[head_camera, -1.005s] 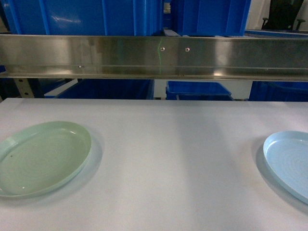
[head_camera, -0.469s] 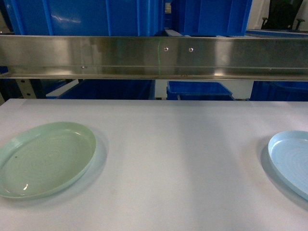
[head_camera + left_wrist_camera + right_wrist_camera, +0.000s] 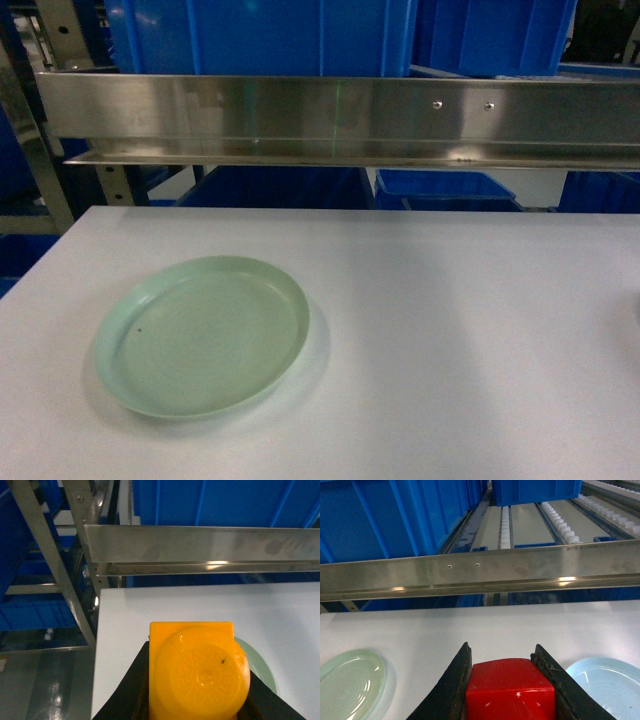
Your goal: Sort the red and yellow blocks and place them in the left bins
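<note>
Spreading across the lower half of the head view: plain white tabletop (image 3: pixel 450 330), carrying pale green round plastic plate (image 3: pixel 203 335) at lower left of the frame. Running across the top: brushed stainless steel rail (image 3: pixel 340 120), with large deep bright blue plastic crates (image 3: pixel 260 35) standing behind and above it, more blue showing below the rail.

Showing in the left wrist view, at bottom centre: left gripper (image 3: pixel 197 680) with black fingers (image 3: pixel 137 680) clamping glossy orange-yellow plastic toy brick (image 3: pixel 195 670), round stud facing the camera, brick filling the gap between the jaws. Lying partly hidden behind the brick at lower right: edge of the green plate. Hanging near the left edge of the white table, steel frame legs and grey floor visible at left.

Showing in the right wrist view, at bottom centre: right gripper (image 3: pixel 510 685) with black fingers (image 3: pixel 455 685) closing tightly on glossy red plastic block (image 3: pixel 510 687). Resting on the table at lower right: pale blue round plastic plate (image 3: pixel 607 682); green plate at lower left. Standing at upper left beyond the rail: blue crates, with white roller tracks (image 3: pixel 506 517) at top centre.
</note>
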You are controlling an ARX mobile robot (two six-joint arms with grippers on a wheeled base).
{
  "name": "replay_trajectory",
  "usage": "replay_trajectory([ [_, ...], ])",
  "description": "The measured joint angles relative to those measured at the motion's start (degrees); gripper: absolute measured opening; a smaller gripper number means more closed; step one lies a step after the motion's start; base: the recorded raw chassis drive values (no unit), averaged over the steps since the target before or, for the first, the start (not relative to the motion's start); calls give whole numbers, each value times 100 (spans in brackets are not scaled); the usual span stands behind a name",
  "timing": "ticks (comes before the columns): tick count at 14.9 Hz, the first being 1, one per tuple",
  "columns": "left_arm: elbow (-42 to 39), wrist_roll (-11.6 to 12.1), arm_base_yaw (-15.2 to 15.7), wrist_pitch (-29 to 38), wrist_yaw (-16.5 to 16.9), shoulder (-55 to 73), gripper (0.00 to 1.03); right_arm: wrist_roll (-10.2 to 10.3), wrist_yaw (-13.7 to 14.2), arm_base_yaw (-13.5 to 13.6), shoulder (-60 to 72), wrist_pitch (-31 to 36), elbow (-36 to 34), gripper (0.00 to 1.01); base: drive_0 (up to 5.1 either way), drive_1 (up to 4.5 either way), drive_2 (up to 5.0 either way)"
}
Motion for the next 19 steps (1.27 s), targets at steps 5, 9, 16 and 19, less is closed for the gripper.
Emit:
replay_trajectory([
  [5,0,0,0,-11,4,-2,27,0,0,-2,-2,2,0,28,-498,245,245],
  [9,0,0,0,-9,-2,2,27,0,-2,0,0,-7,0,28,-491,245,245],
  [16,0,-2,15,-9,-9,0,27,0,-7,-2,4,-9,-7,28,-486,250,250],
  [19,0,-2,9,-11,-2,-7,27,0,-2,0,7,-4,-7,28,-490,250,250],
])
